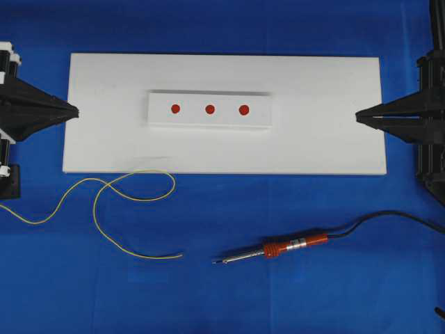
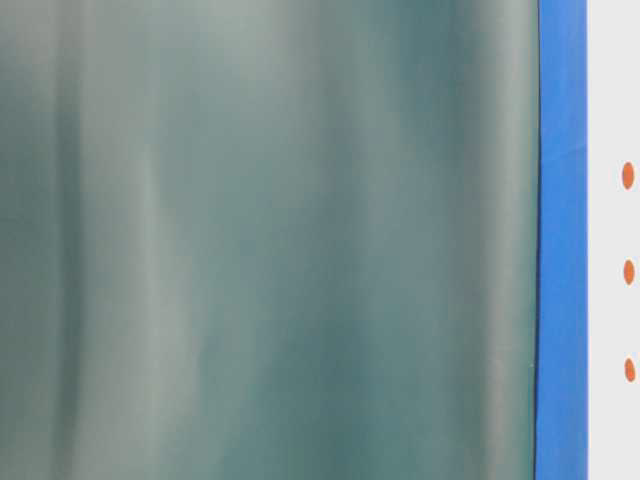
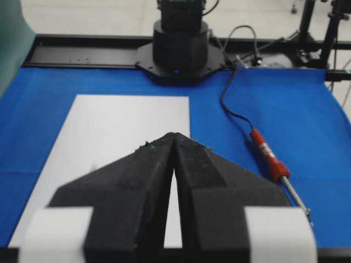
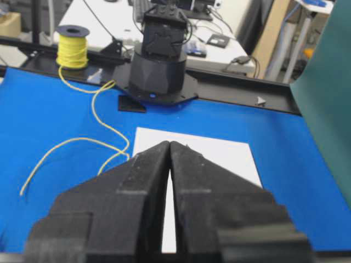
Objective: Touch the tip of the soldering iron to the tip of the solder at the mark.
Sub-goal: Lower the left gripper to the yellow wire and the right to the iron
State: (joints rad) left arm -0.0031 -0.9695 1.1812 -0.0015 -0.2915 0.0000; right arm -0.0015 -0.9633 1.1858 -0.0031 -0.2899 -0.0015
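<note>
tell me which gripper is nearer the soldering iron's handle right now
Right. The right gripper sits above and slightly right of the soldering iron handle; the left gripper is across the white board, far off to the upper left.

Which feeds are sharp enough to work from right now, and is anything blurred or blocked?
Overhead: evenly lit, sharp; soldering iron and solder clear. Table-level: mostly blocked by a blurred green sheet. Both wrist views: shut grippers blurred up close, background sharper.
</note>
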